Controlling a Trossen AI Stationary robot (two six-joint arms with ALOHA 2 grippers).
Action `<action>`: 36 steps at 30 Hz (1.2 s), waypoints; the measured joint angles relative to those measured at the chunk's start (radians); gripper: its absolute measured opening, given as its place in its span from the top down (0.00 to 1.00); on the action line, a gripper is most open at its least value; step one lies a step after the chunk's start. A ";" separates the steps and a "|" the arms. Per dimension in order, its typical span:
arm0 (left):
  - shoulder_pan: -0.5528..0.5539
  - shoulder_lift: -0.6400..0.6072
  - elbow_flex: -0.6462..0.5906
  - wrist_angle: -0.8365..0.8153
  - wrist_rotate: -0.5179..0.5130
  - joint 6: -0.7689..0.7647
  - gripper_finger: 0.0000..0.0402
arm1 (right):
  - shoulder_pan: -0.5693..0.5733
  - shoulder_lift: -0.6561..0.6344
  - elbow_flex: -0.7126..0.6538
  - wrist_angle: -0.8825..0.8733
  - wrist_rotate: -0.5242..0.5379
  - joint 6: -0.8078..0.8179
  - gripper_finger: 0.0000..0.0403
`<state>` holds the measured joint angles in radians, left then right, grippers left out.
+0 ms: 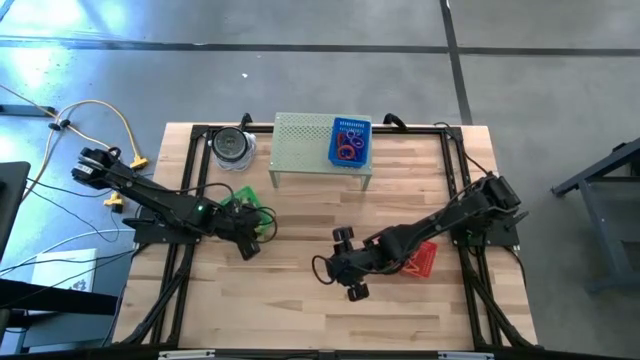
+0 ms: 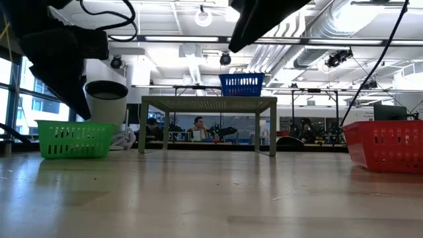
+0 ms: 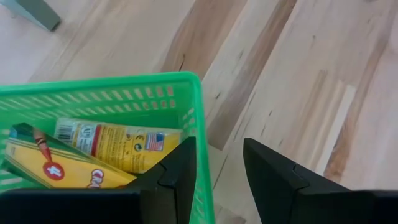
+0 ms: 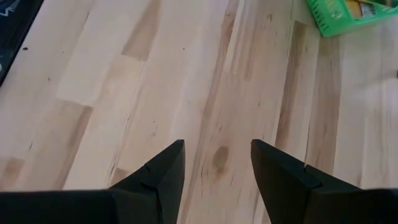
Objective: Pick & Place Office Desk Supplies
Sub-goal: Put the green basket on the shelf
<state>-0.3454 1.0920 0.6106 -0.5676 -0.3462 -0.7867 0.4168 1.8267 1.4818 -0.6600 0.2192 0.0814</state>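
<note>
The band loops, red and purple, lie in a blue basket standing on the pale green stand. Yellow oblong pieces lie in a green basket at the table's left. My left gripper is open at that basket's near right corner. One finger is over the inside and the other finger is outside the wall. My right gripper is open above bare wood at mid-table, holding nothing. My left gripper stands astride the green basket's side wall near its corner, coming from above at a slant. Whether either finger touches the wall I cannot tell. The basket rests on the table.
A red basket sits under the right arm at the table's right. A round dark-lidded jar stands at the far left beside the stand. Bare wood lies along the near edge. People sit in the room beyond the table.
</note>
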 joint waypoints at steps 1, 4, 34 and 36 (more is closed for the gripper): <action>0.000 0.000 0.000 0.004 0.000 0.000 0.68 | 0.000 0.000 0.000 -0.001 -0.001 0.000 0.57; 0.003 0.000 0.000 -0.001 0.000 -0.001 0.68 | 0.001 0.000 0.000 0.001 -0.009 0.000 0.57; 0.009 0.253 0.003 -0.011 -0.005 -0.102 0.84 | 0.009 -0.001 0.000 0.094 -0.195 0.004 0.57; 0.009 0.258 0.004 -0.010 -0.005 -0.092 0.94 | 0.009 -0.001 0.000 0.094 -0.195 0.004 0.57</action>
<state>-0.3367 1.3502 0.6148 -0.5775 -0.3513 -0.8783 0.4255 1.8256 1.4818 -0.5663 0.0244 0.0853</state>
